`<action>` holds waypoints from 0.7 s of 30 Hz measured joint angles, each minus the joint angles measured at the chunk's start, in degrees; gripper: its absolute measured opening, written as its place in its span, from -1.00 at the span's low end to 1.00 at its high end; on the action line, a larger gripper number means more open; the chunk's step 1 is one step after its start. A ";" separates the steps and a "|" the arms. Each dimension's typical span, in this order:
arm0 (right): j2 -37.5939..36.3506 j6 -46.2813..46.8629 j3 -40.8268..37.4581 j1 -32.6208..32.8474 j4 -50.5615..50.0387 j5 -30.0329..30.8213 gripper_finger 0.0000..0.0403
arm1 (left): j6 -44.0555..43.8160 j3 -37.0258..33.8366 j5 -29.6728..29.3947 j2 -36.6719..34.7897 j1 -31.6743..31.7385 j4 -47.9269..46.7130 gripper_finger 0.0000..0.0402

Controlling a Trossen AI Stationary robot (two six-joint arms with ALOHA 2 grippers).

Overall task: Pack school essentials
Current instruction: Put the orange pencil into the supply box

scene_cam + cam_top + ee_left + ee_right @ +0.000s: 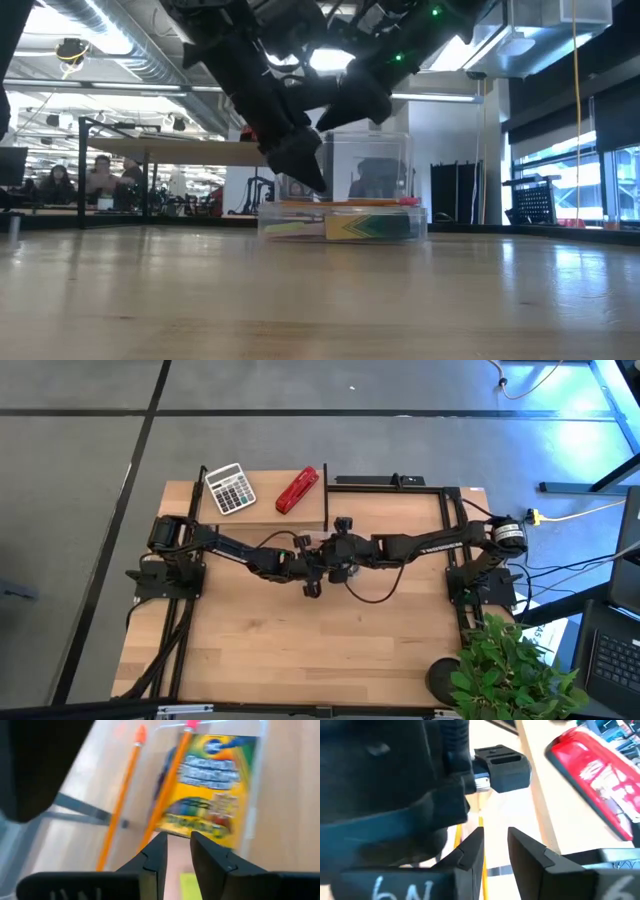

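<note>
Both grippers meet at the middle of the table, over a clear box that holds the school things. The left gripper hangs just above the box with its fingers a narrow gap apart and nothing between them. Past its tips lies the crayon box, yellow with a green and blue printed front, lying flat. An orange pencil with a pink eraser end rests along its side, and a second orange pencil lies a little apart from the first. A pink pad and a yellow-green strip show right under the fingers. The right gripper is close beside the left arm, its fingers also narrowly apart and empty. At the far edge of the table lie the red stapler and, to its left, the calculator.
</note>
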 joint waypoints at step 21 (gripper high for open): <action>-0.81 0.33 0.00 -0.06 -0.55 0.13 -0.56 | 3.24 -0.22 -1.26 0.97 2.53 -2.71 -0.61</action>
